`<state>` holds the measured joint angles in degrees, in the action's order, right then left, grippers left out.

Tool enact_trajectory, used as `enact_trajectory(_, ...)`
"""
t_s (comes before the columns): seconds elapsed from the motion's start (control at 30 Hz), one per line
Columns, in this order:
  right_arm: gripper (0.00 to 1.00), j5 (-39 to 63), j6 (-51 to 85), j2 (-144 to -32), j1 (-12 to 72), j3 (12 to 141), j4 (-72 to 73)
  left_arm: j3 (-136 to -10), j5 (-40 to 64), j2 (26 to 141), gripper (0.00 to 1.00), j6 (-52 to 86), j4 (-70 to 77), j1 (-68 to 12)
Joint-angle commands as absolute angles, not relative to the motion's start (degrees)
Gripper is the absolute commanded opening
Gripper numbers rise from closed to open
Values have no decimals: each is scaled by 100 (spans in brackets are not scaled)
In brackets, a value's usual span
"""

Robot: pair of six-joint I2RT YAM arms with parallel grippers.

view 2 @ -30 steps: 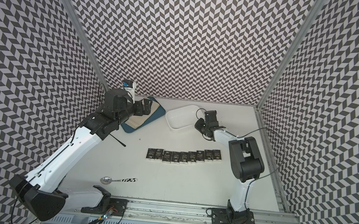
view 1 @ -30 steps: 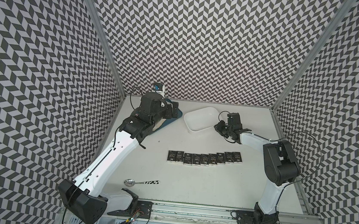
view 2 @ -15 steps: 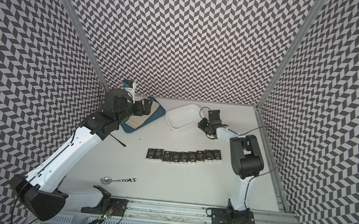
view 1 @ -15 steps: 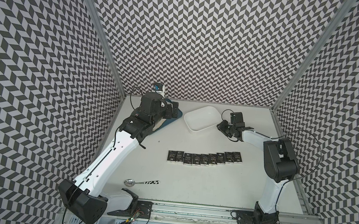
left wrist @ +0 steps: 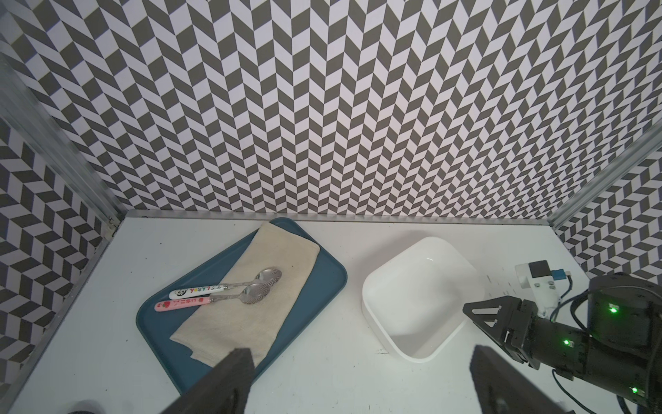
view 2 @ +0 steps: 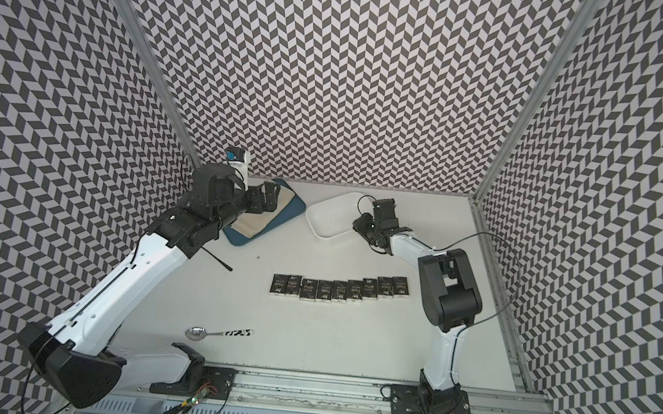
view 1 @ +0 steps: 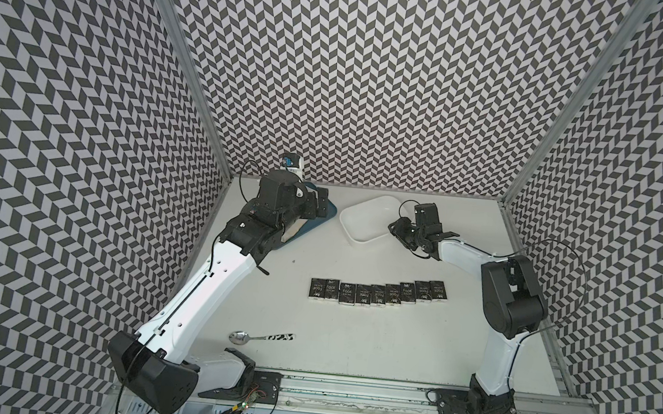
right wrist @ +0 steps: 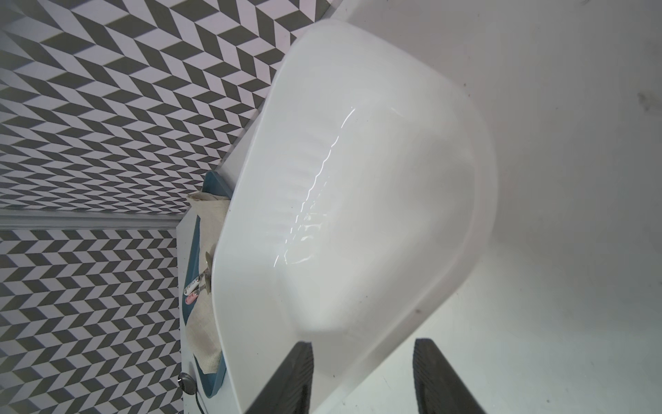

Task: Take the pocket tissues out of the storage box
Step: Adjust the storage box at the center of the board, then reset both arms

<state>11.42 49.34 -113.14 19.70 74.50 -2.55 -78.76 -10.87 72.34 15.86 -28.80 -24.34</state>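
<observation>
- Nine black pocket tissues [view 1: 377, 296] lie in a row at the table's centre, well apart from the storage box [view 1: 362, 219].
- The white storage box sits at twelve o'clock.
- The right gripper [right wrist: 361, 358] is at the box's three o'clock side, jaws parted, one on either side of its rim.
- The left gripper [left wrist: 360, 353], jaws wide, hangs above the blue tray [left wrist: 322, 286] at eleven o'clock.
- A spoon [view 1: 261, 337] lies at seven o'clock.
</observation>
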Motion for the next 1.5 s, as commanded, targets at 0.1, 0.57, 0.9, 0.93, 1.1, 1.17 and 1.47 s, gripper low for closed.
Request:
enact_trajectory(0.1,40,1000,4892,-11635,1986,7774,-456,-7858,-1130,6979,99,1476,-2839,-2365)
enact_trajectory(0.57,22,775,4348,-11591,1761,7867,-775,-7840,-1107,6834,99,1472,-2884,-2277)
enact_trajectory(0.9,24,338,3433,-11545,1578,8251,-1377,-7849,-1047,6873,99,1525,-2856,-2268)
enact_trajectory(0.93,24,309,3384,-11549,1561,8294,-1409,-7846,-1046,6876,99,1522,-2852,-2268)
enact_trajectory(1.1,28,365,3189,-11628,1390,8606,-1626,-7818,-1073,6915,99,1491,-2873,-2268)
enact_trajectory(1.17,34,342,3051,-11526,1371,8669,-1675,-7782,-1105,6929,99,1477,-2850,-2259)
enact_trajectory(1.47,63,389,2193,-10303,1395,8265,-1537,-7649,-994,7341,99,1599,-2561,-2094)
